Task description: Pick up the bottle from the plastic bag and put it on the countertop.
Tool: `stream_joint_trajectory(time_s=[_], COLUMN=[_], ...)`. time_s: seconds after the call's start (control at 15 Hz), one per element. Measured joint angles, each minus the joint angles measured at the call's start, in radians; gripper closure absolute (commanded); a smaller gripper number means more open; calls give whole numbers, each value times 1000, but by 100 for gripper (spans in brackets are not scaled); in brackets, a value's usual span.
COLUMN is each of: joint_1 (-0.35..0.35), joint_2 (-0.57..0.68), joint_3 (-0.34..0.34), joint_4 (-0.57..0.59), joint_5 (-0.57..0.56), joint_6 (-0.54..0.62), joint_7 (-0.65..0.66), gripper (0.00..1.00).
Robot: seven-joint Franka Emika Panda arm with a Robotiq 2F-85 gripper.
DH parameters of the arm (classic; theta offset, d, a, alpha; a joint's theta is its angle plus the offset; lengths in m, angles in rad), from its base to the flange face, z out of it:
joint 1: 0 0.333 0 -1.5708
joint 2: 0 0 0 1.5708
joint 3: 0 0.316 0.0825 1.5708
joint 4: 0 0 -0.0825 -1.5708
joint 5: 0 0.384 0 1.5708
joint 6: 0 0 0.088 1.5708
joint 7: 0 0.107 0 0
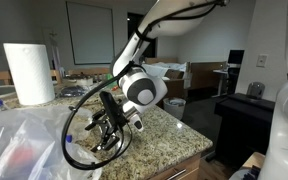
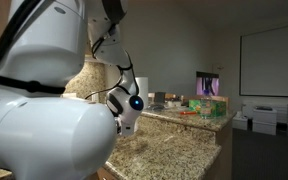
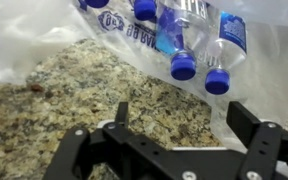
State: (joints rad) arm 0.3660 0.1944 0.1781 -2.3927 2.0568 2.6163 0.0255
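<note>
My gripper (image 3: 182, 112) is open and empty, hovering low over the speckled granite countertop (image 3: 74, 90) just short of the plastic bag (image 3: 44, 30). The crinkled whitish bag fills the top and right of the wrist view. Inside it lie clear bottles with blue caps (image 3: 184, 66), necks pointing toward me. No red and blue bottle shows in the wrist view. In an exterior view the gripper (image 1: 109, 133) hangs beside the bag (image 1: 24, 140), and a faint reddish shape (image 1: 19, 155) shows through the plastic; I cannot tell what it is.
A tall paper towel roll (image 1: 28, 73) stands behind the bag. A black cable loop (image 1: 72, 140) hangs by the gripper. The countertop's rounded edge (image 1: 199, 150) runs close on the far side of the gripper. Boxes and small items (image 2: 209, 105) sit at the counter's far end.
</note>
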Motion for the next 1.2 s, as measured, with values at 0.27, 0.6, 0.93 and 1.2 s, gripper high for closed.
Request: stream_joint_trajectory(time_s=[0.27, 0.6, 0.93, 1.2], joint_1=[-23, -46, -55, -55], joint_2=[17, 34, 122, 188], joint_3=[4, 2, 3, 4], joint_4=[13, 10, 28, 58], joint_5=[62, 61, 187, 293], joint_6=[-59, -83, -225, -293], joint_7=[42, 43, 40, 40], gripper=[0, 0, 0, 0])
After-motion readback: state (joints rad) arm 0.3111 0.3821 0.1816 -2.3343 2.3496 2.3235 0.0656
